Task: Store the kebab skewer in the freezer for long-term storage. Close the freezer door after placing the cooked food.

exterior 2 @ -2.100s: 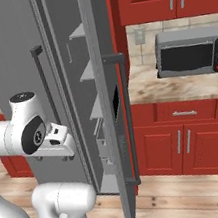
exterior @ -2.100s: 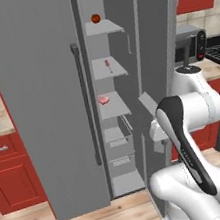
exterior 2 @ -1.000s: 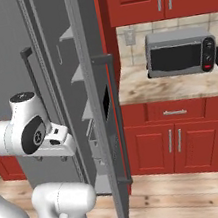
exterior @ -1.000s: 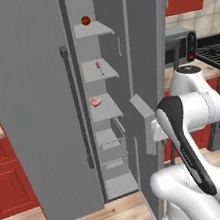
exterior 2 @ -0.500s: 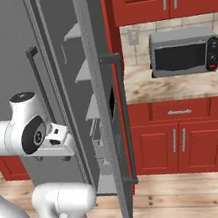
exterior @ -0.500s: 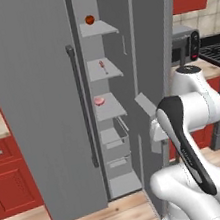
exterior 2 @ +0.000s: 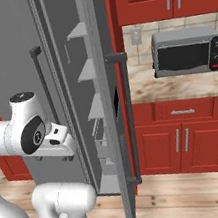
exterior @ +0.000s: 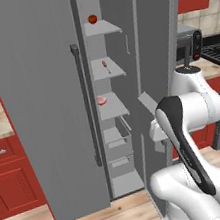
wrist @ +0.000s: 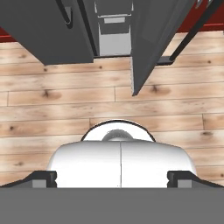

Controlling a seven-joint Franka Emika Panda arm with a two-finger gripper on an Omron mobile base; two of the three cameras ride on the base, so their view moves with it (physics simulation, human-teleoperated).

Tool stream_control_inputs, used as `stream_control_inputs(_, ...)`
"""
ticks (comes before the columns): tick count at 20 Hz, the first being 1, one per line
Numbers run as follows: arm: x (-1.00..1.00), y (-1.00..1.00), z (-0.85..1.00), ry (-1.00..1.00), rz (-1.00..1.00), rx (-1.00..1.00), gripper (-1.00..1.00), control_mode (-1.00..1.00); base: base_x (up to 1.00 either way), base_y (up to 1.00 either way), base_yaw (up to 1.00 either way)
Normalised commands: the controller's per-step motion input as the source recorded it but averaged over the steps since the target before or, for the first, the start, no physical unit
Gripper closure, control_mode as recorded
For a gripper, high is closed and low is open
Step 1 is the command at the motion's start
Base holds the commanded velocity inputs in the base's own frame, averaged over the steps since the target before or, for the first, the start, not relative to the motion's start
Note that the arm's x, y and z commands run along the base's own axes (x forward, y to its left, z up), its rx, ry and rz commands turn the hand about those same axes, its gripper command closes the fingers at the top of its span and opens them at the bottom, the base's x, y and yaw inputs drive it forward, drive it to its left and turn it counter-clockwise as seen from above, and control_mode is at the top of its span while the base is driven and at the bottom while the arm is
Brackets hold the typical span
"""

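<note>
Freezer door (exterior 2: 116, 130) standing open, we see kebab skewer (exterior: 105, 65) on a freezer (exterior: 112, 106) shelf, our gripper (wrist: 112, 178) spread wide, holding nothing.

Skewer (exterior: 105, 65): thin stick with small reddish-brown chunks at one end, very small; lies flat on the second shelf from the top, near its middle, slanting from back to front edge.

Freezer (exterior: 119, 146): narrow grey section, open; three grey shelves stacked at its upper part, two clear bins below them, bare grey floor at the bottom. Seen from the side in the right base view (exterior 2: 87, 74).

Freezer door (exterior 2: 119, 129): tall, grey, swung wide open, standing about square to the freezer front; dark recess and long dark vertical bar handle on its outer face. Inner face plain grey (exterior: 145, 50).
</note>
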Motion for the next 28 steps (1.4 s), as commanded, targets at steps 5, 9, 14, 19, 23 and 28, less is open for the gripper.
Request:
stream_control_inputs(5, 0.00, 0.00, 0.00, 0.00, 0.00, 0.00, -1.00, 1.00, 0.22, 0.00, 0.00)
stream_control_inputs(9, 0.00, 0.00, 0.00, 0.00, 0.00, 0.00, -1.00, 1.00, 0.31, 0.00, 0.00)
stream_control_inputs(14, 0.00, 0.00, 0.00, 0.00, 0.00, 0.00, -1.00, 1.00, 0.38, 0.00, 0.00)
stream_control_inputs(19, 0.00, 0.00, 0.00, 0.00, 0.00, 0.00, -1.00, 1.00, 0.17, 0.01, 0.00)
stream_control_inputs(23, 0.00, 0.00, 0.00, 0.00, 0.00, 0.00, -1.00, -1.00, 0.00, 0.00, 0.00)
stream_control_inputs(28, 0.25, -0.29, 0.00, -0.03, 0.09, 0.00, -1.00, -1.00, 0.00, 0.00, 0.00)
